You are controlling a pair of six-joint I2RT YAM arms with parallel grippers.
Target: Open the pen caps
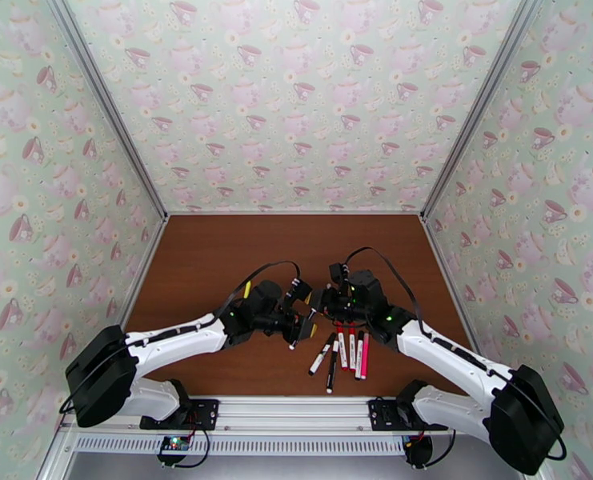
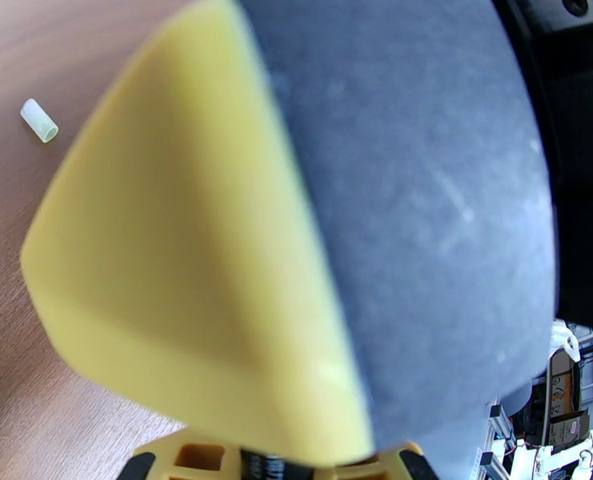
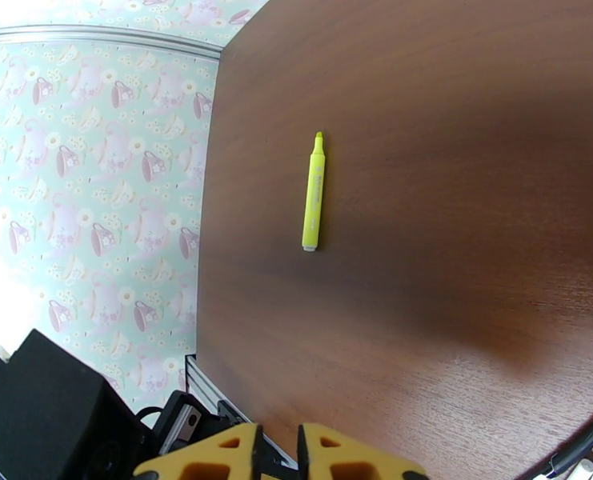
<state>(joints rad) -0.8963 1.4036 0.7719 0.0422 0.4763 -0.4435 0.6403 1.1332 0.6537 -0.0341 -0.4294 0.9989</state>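
Note:
Both grippers meet tip to tip over the middle of the table, my left gripper [image 1: 306,312] closed on a black pen and my right gripper [image 1: 326,300] shut. In the right wrist view the right gripper [image 3: 280,454] has its yellow fingers [image 3: 216,458] almost touching with nothing between them. A blurred yellow and grey surface sits right against the left wrist lens. A pale cap [image 2: 38,120] lies loose on the wood. A yellow pen [image 3: 314,194] lies alone, its tip bare. A white pen with a black end [image 1: 299,331] slants just below the grippers. Several more pens [image 1: 352,352] lie side by side.
The brown table [image 1: 216,258] is walled on three sides by teacup-patterned panels [image 1: 296,98]. The near edge is a metal rail [image 1: 296,410] carrying both arm bases. Free room lies at the far half of the table.

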